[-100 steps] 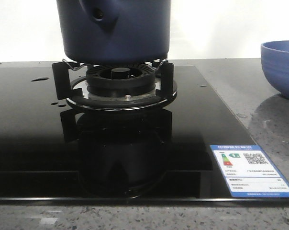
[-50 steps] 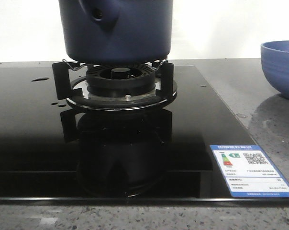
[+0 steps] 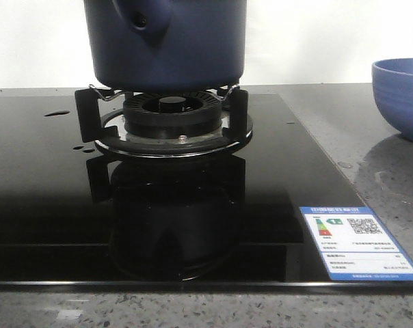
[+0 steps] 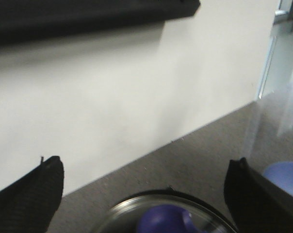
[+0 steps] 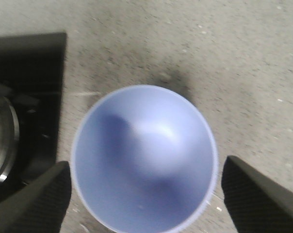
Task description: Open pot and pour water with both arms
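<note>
Nothing has shifted between the earlier front pictures and this one except a slight sideways settling of the pot, which now sits square on the burner stand, its handle stub with the round hole facing the camera. From the left wrist view, a glass lid with a blue knob covers the pot, so the opening step is not yet done. The left hand hangs above that lid with its fingers spread wide apart on either side and nothing between them, probably lined up to come down on the knob. A few small drops of water lie on the black glass stove top, left of the burner. To the right, well apart from the pot, a lighter blue bowl stands on the speckled grey desk, just beside the stove's edge. It looks empty. The right hand hovers over the bowl, fingers released and wide, holding nothing; its place suggests it waits there while the lid comes off. A label sits on the stove's near right corner.
</note>
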Controlling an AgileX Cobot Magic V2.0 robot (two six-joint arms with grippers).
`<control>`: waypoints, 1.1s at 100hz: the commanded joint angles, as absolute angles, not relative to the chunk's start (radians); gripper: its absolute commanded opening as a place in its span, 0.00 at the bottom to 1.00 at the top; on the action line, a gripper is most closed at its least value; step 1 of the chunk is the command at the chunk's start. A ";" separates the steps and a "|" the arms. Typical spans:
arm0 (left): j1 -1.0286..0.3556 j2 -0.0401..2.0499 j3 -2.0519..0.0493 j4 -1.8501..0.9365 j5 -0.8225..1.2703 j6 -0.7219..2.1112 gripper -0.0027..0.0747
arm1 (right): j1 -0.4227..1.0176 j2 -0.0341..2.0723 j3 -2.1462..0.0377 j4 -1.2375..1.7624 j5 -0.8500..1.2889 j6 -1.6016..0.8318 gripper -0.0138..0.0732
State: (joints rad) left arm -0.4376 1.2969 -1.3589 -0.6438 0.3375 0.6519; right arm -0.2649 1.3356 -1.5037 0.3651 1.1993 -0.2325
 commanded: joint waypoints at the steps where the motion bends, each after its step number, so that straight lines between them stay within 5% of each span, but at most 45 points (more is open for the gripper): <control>1: -0.387 1.217 -1.395 -0.656 0.266 0.653 0.81 | -0.269 1.296 -1.532 0.479 1.111 -0.246 0.80; 11: -0.309 1.181 -1.395 -0.656 0.309 0.651 0.63 | -0.267 1.268 -1.507 0.685 1.029 -0.339 0.64; 28: -0.166 1.122 -1.387 -0.656 0.439 0.651 0.00 | -0.239 1.173 -1.362 0.984 0.875 -0.632 0.07; 63: -0.105 0.793 -0.953 -0.728 0.177 0.716 0.01 | -0.182 0.813 -0.827 1.322 0.620 -1.255 0.10; 80: -0.130 0.539 -0.637 -0.766 0.000 0.727 0.01 | -0.182 0.574 -0.566 1.371 0.508 -1.337 0.10; 110: -0.139 0.269 -0.372 -0.787 0.042 0.727 0.01 | -0.182 0.345 -0.332 1.375 0.405 -1.337 0.10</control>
State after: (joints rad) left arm -0.1315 0.3059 -0.3816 -0.7646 0.0876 0.7227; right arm -0.1841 0.3663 -0.3364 1.3300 0.4502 -1.3235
